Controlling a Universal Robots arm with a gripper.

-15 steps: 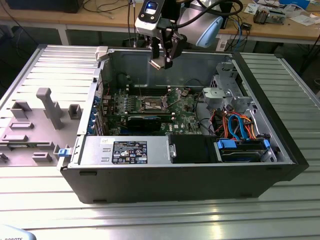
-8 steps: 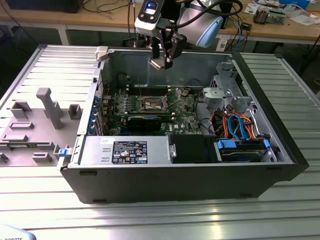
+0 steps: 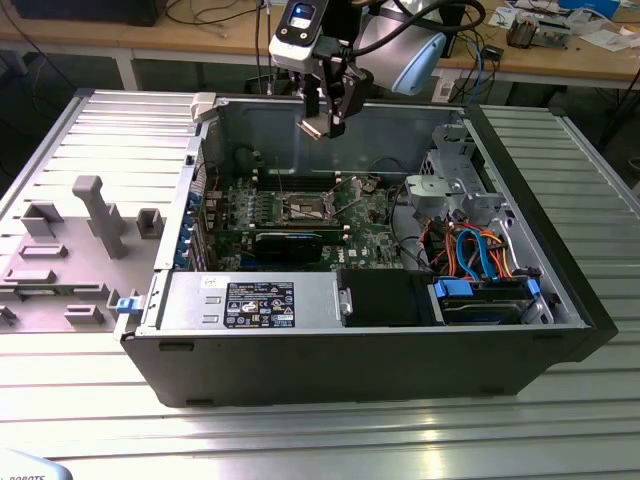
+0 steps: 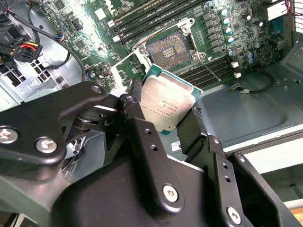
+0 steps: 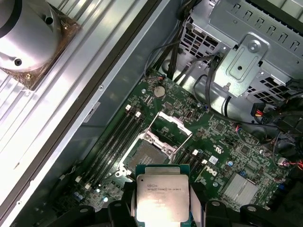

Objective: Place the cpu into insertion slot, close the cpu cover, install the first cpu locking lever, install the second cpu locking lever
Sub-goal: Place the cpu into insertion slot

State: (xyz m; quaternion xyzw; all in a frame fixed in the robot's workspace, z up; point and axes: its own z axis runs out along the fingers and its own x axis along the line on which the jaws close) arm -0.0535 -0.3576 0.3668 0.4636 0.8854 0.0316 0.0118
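The black jointed hand [image 4: 165, 105] carries silver screws [image 4: 46, 144].

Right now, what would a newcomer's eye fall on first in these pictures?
The silver cpu, pinched at its edges by the black gripper, which hangs over the open computer case. Below it, on the green board, lies the bare slot, its cover lifted open.
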